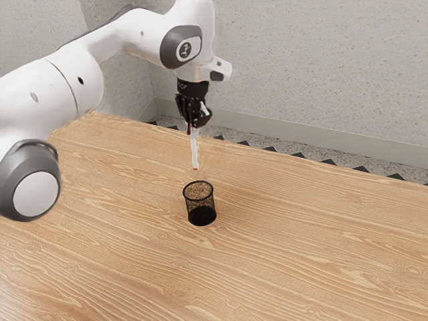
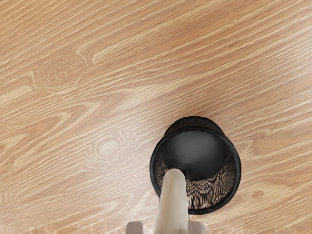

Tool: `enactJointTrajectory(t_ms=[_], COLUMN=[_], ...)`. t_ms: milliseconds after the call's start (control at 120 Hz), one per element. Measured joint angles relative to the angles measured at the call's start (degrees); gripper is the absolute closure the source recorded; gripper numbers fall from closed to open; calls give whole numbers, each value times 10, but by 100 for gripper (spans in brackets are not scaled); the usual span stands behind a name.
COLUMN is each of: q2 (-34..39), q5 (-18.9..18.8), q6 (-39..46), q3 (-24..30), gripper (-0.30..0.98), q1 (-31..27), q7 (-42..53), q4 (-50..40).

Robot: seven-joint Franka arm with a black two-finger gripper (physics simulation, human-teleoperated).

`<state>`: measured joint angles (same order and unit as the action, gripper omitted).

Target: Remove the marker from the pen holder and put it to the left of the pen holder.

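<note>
My gripper [image 1: 194,126] is clamped on the marker [image 1: 195,150], which hangs nearly upright in the air, its lower tip above the rim of the pen holder [image 1: 201,215]. The holder stands on the wooden table [image 1: 301,254]; my arm [image 1: 127,37] reaches in from the exterior view's left.

Arm [image 1: 124,39] reaching in from exterior view's left, gripper [image 1: 194,123] pointing down, fingers [image 2: 197,227] closed in grip
</note>
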<state>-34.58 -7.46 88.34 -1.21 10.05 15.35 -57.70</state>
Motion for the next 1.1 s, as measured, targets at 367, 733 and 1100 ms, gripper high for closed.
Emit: enactJointTrajectory(t_ms=[367, 733, 1100], q2=[-56, -133, -162], q5=[29, 50, 53], q6=[-129, -272, -308], q3=[-68, 32, 38], gripper=[78, 77, 76], q1=[-64, -162, -163], q7=[-30, -126, -202], q4=[-4, 20, 22])
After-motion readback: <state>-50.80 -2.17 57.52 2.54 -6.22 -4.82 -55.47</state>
